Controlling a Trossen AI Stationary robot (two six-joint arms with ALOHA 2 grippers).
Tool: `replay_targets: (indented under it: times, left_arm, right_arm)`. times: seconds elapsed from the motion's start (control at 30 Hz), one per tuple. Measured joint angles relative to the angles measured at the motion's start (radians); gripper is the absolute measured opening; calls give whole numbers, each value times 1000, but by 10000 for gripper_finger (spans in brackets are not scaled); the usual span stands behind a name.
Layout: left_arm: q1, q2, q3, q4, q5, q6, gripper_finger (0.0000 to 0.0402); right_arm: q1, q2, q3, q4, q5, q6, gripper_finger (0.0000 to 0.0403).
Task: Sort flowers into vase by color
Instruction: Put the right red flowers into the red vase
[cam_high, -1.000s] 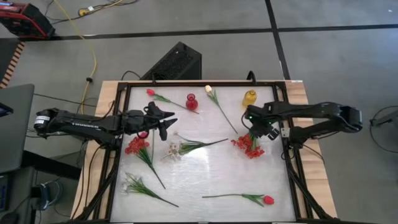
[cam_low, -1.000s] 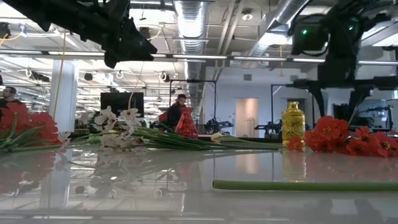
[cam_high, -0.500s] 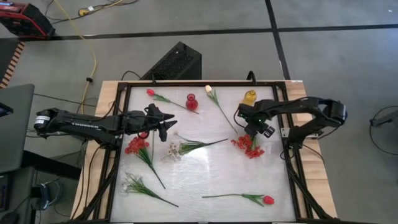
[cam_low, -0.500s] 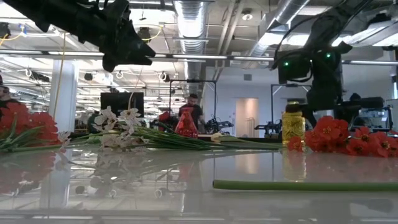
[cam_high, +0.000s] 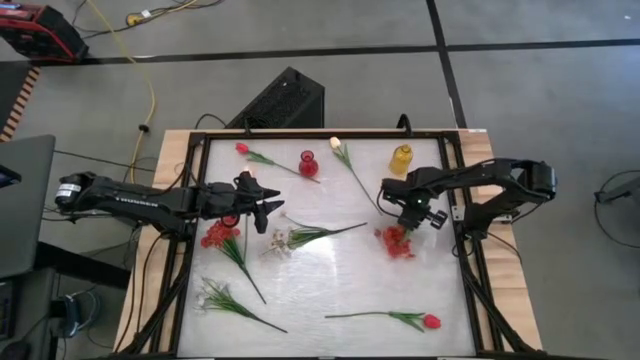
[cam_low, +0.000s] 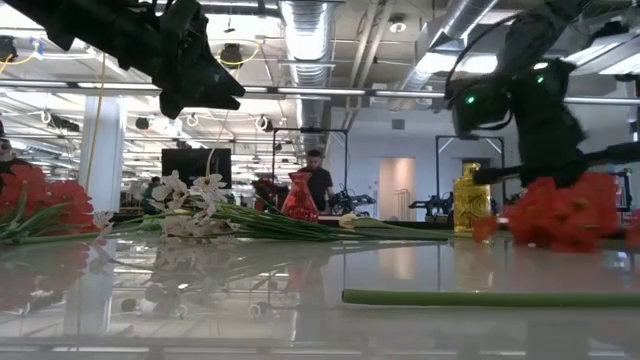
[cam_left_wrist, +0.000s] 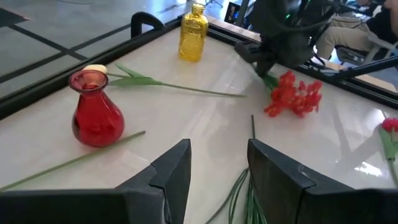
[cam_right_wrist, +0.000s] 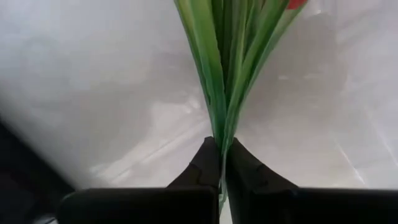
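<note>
While the right gripper (cam_high: 407, 212) clamps the green stems of a red blossom cluster (cam_high: 397, 241) on the right side of the worktop (cam_high: 330, 275), its fingers (cam_right_wrist: 208, 163) pinch the stem bundle tightly between them, as the right wrist view shows. Seen from the low view, the cluster (cam_low: 560, 215) appears slightly lifted and blurred beside the yellow vase (cam_low: 472, 201). That yellow vase (cam_high: 401, 157) stands at the far edge of the worktop, near the right arm; the red vase (cam_high: 308, 163) stands at the far edge toward the middle.

The left gripper (cam_high: 268, 208) hangs above the left part of the worktop with its jaws parted to a moderate gap and nothing between them; the left wrist view shows both fingers (cam_left_wrist: 177, 171) apart, with the red vase (cam_left_wrist: 94, 115) ahead of them.

Remaining flowers lie flat on the worktop. A red tulip (cam_high: 243, 149) lies near the far left corner, its stem pointing toward the red vase. A cream-peach tulip (cam_high: 337, 145) lies between the two vases, its stem running toward the centre. A second red blossom cluster (cam_high: 219, 235) lies just below the left gripper. A spray of white blossoms (cam_high: 279, 241) lies near the centre; another white spray (cam_high: 214, 296) lies at the near left. A second red tulip (cam_high: 431, 321) lies at the near right.
</note>
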Motion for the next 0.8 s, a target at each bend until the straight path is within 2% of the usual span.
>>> replay_targets:
  times: [0.13, 0.27, 0.37, 0.47, 0.57, 0.63, 0.8]
  left_arm:
    - [-3, 0, 0, -26, -2, -17, 147]
    - [-3, 0, 0, -34, -3, -18, 147]
    - [-3, 0, 0, -34, -3, -18, 147]
    - [-3, 0, 0, -31, -3, -23, 147]
    - [-3, 0, 0, -30, 3, -37, 147]
    - [-2, -1, 0, -30, 17, -43, 147]
    - [-2, -61, 0, -58, 31, -29, 147]
  right_arm:
    - [33, -91, 64, -87, -89, 84, 36]
    - [47, -190, 187, -13, -266, 277, 32]
    - [30, -246, 265, 230, -419, 455, 32]
    - [-8, -275, 288, 623, -513, 678, 35]
    - [-54, -264, 289, 976, -531, 925, 36]
    - [-90, -242, 289, 1138, -538, 1077, 36]
    - [-166, -149, 289, 1342, -538, 1340, 36]
